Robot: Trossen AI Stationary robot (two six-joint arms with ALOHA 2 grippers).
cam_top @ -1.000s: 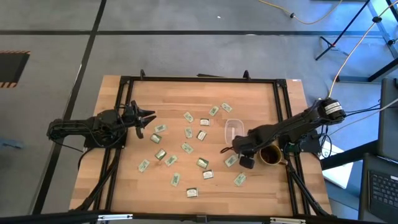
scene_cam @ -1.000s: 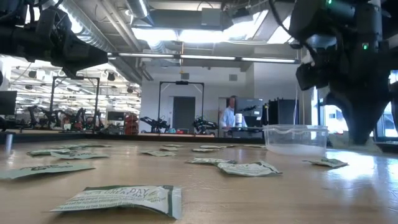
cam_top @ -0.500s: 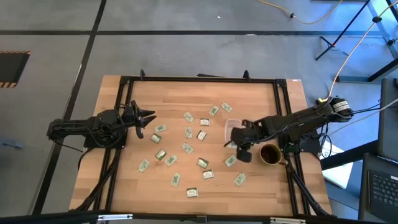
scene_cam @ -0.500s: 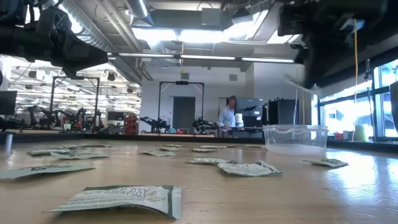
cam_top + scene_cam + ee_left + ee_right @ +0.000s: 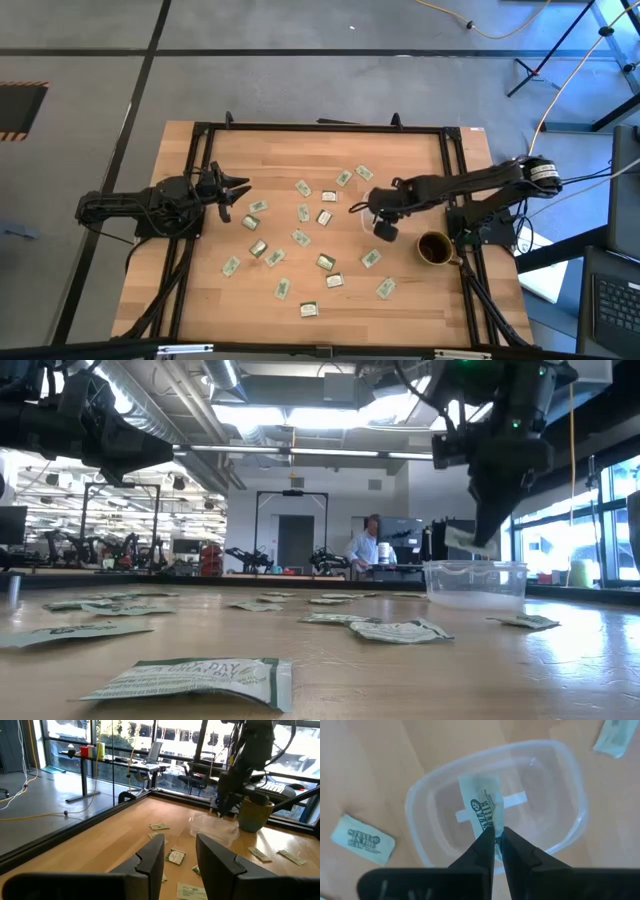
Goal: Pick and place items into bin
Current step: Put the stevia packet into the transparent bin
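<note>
From overhead the right gripper (image 5: 372, 207) is hiding the bin (image 5: 495, 800); its wrist view shows it pinching a packet (image 5: 481, 805) over the tub. The left gripper (image 5: 243, 190) is waiting partly open near the tabletop's left edge.

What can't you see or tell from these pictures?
- High view: the bin is covered by the right gripper.
- Right wrist view: part of the held packet hides behind the fingers.
- High view: the printing on the table's packets is too small to read.
- Left wrist view: the left gripper is cut off by the picture's bottom edge.
</note>
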